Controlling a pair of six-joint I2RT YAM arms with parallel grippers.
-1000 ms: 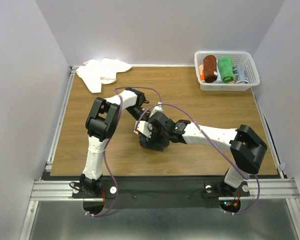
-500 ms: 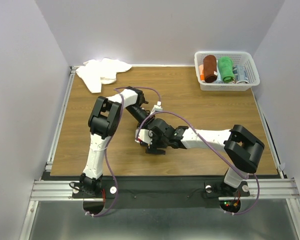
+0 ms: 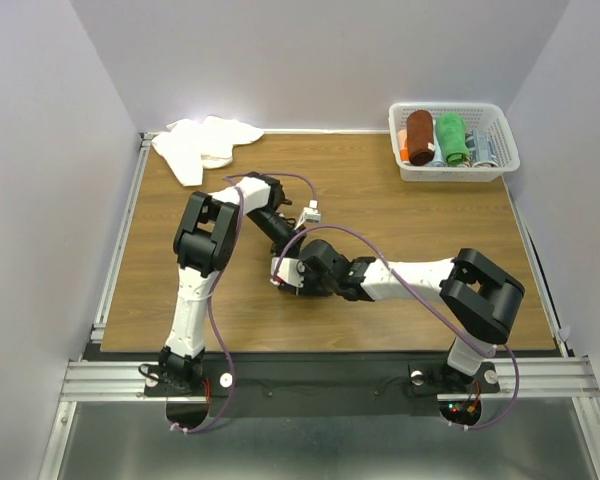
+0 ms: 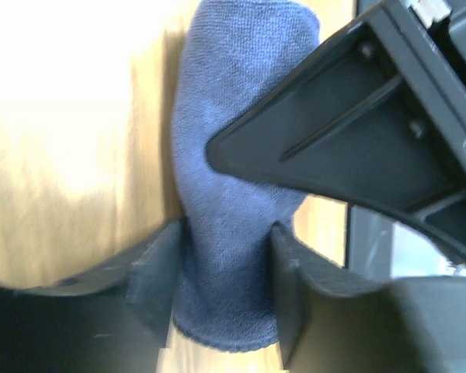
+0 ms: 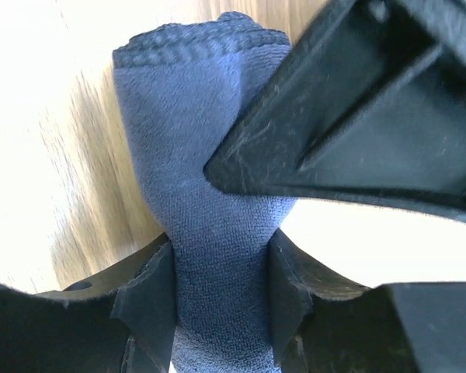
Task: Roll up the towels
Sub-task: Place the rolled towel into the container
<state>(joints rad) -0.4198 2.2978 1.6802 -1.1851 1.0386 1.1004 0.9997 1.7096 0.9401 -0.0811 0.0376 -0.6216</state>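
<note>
The dark blue-grey towel (image 4: 217, 78) is a tight roll lying on the wooden table (image 3: 400, 300). In the top view both grippers cover it at mid-table. My left gripper (image 4: 225, 229) (image 3: 285, 243) straddles one end, and the roll fills the gap and touches both pads. My right gripper (image 5: 220, 249) (image 3: 298, 272) is shut on the other end of the same towel (image 5: 179, 116), which narrows where the pads pinch it. Each wrist view shows the opposite gripper's black finger crossing over the roll. The white towel (image 3: 205, 145) lies crumpled at the back left corner.
A white basket (image 3: 500, 160) at the back right holds a rust-brown rolled towel (image 3: 419, 136), a bright green one (image 3: 451, 138) and other rolls. A metal rail (image 3: 115, 250) runs along the table's left edge. Grey walls enclose three sides.
My right gripper has lowered onto the roll and its jaws have closed onto it. The left jaws have widened slightly around the roll.
</note>
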